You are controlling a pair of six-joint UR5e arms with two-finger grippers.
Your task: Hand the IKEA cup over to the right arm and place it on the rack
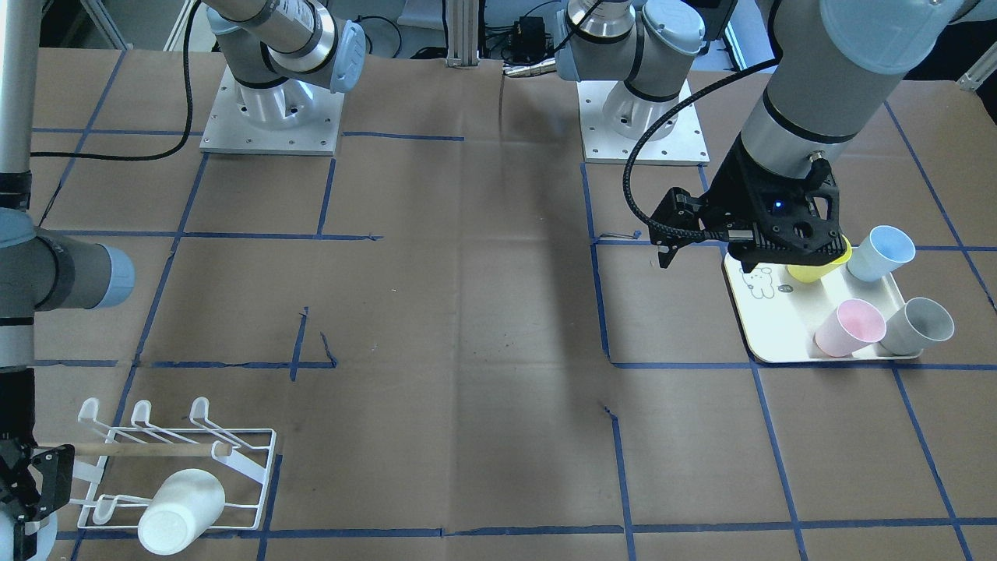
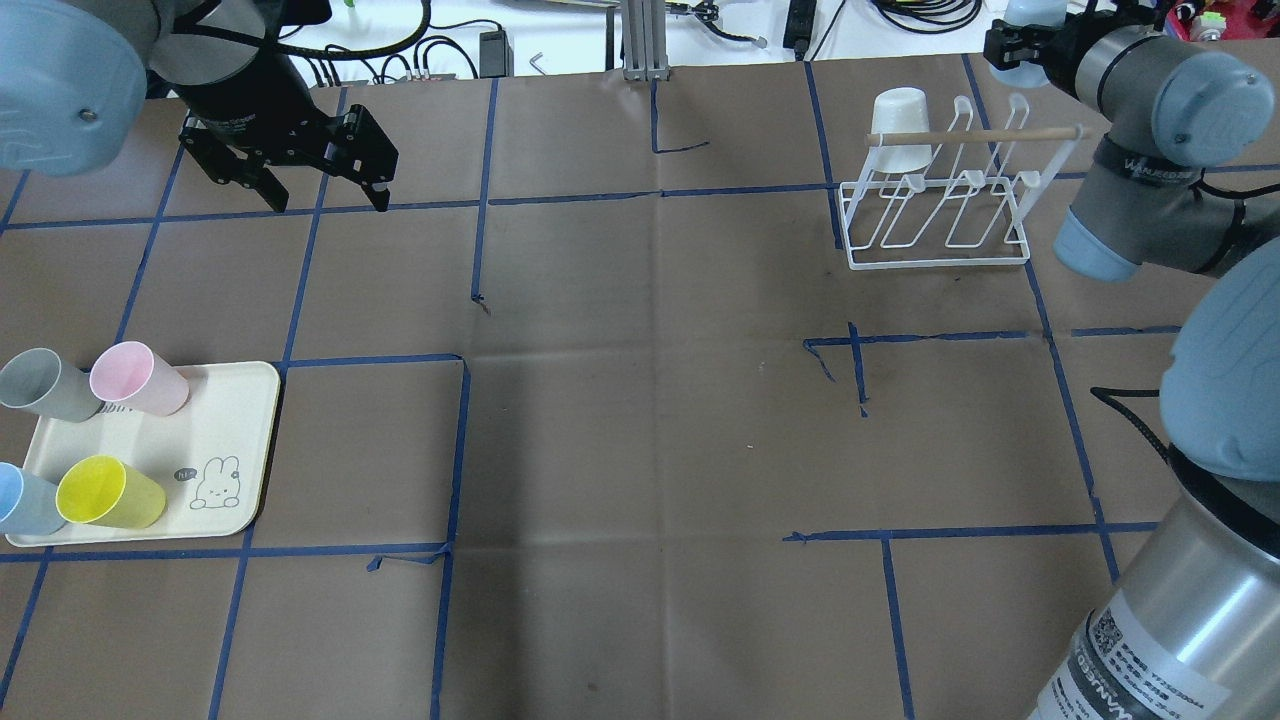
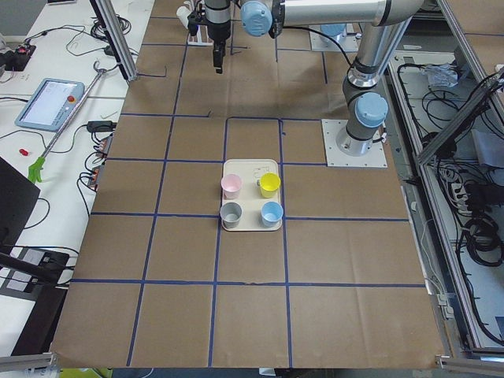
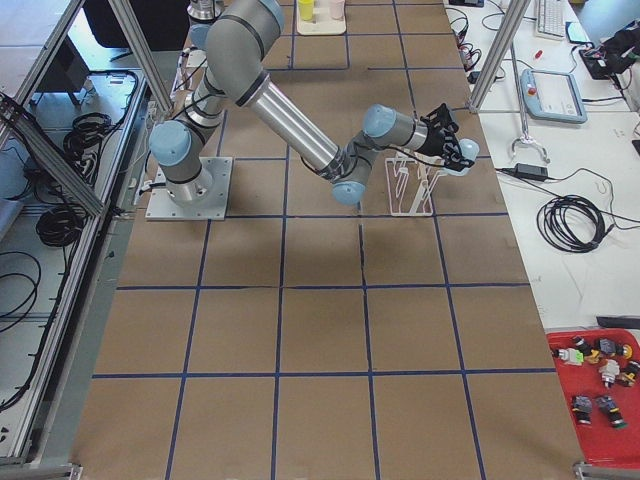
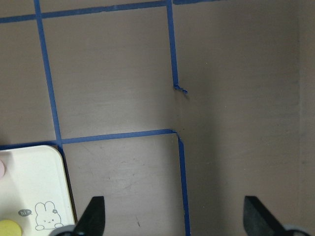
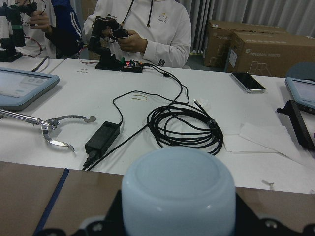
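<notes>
A pale blue cup (image 6: 178, 191) fills the bottom of the right wrist view. My right gripper (image 2: 1012, 45) is shut on it, beyond the table's far right corner and just behind the white wire rack (image 2: 940, 215). One white cup (image 2: 900, 130) hangs upside down on the rack's left end. My left gripper (image 2: 325, 195) hovers open and empty over bare table at the far left, its fingertips (image 5: 93, 216) wide apart in the left wrist view. It is near the cream tray (image 2: 215, 420).
The tray holds a pink cup (image 2: 138, 378), a grey cup (image 2: 45, 385), a yellow cup (image 2: 108, 492) and a blue cup (image 2: 25, 500), all standing upright. Beyond the table's far edge, people sit at a white bench (image 6: 147, 83) with cables and a tablet.
</notes>
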